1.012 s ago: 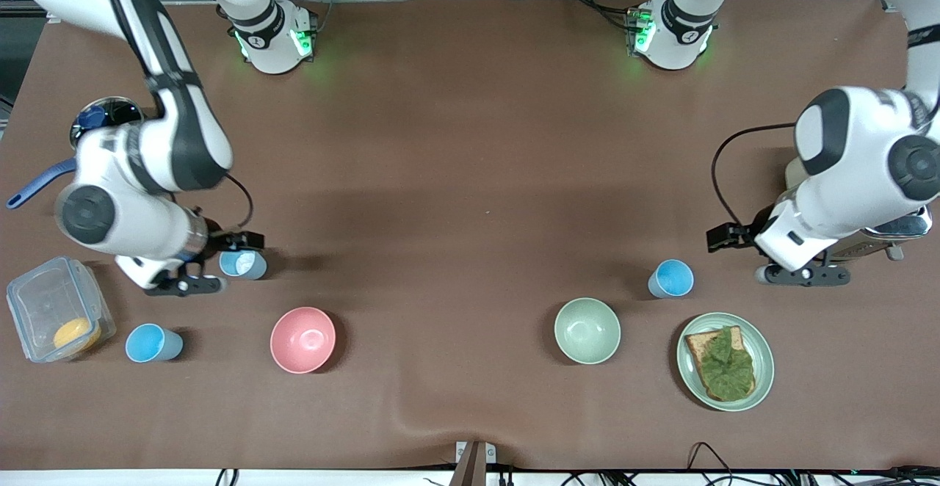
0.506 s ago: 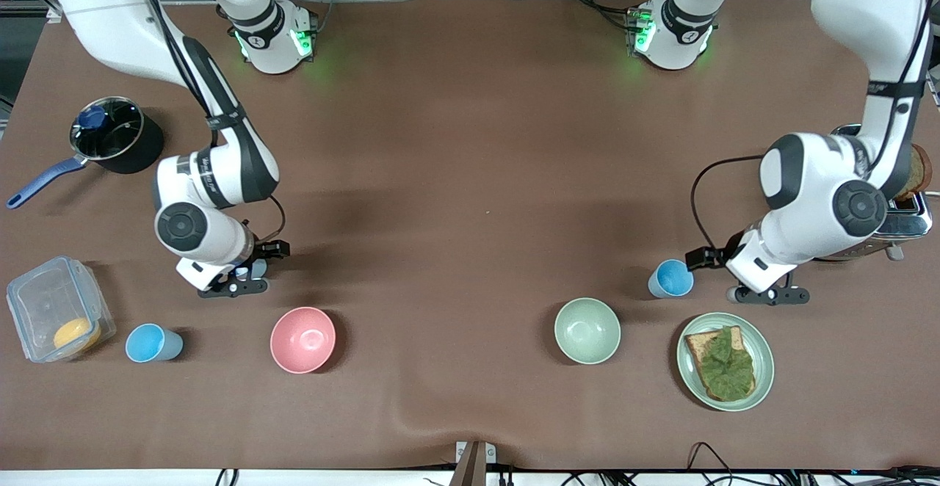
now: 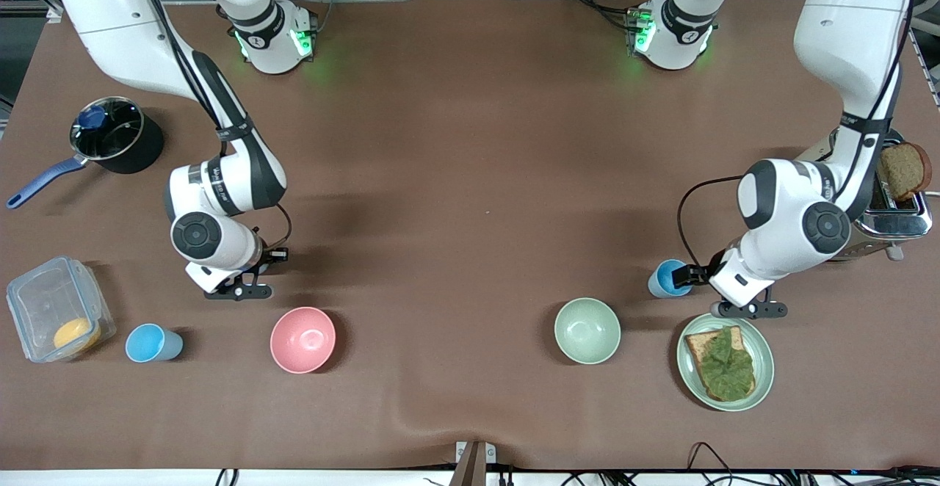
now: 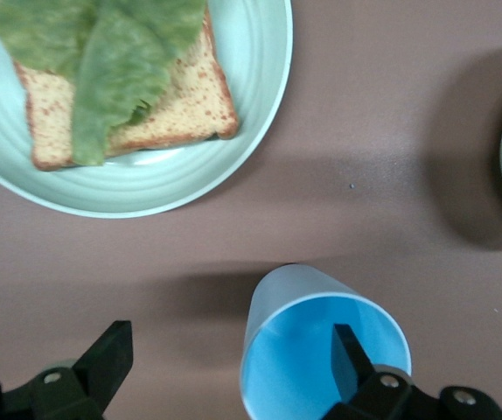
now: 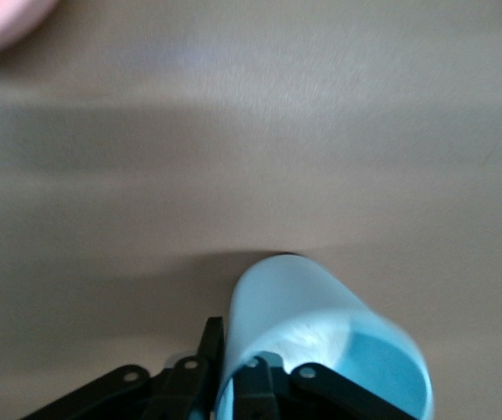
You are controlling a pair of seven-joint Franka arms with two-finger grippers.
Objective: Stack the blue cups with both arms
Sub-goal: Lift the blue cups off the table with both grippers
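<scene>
Three blue cups. One [image 3: 153, 343] stands alone near the plastic box. The second [image 5: 321, 324] is in my right gripper [image 5: 238, 366], which is shut on its wall, one finger inside and one outside; in the front view that gripper [image 3: 244, 279] and wrist hide it. The third cup [image 3: 665, 279] stands by the plate. My left gripper [image 3: 698, 285] is open beside it. In the left wrist view one finger [image 4: 352, 354] shows over this cup's [image 4: 321, 350] mouth and the other [image 4: 107, 354] off to the side, with the gripper [image 4: 231, 357] straddling the wall.
A pink bowl [image 3: 302, 339] and a pale green bowl [image 3: 587, 330] sit between the cups. A green plate [image 3: 764, 339] holds toast with lettuce. A toaster [image 3: 892, 218] with bread is behind the left arm. A pot [image 3: 116, 133] and a plastic box [image 3: 44, 302] are at the right arm's end.
My right gripper moved over the cup that stood beside it and shut on its wall. My left gripper came from the toaster toward its cup and now reaches it.
</scene>
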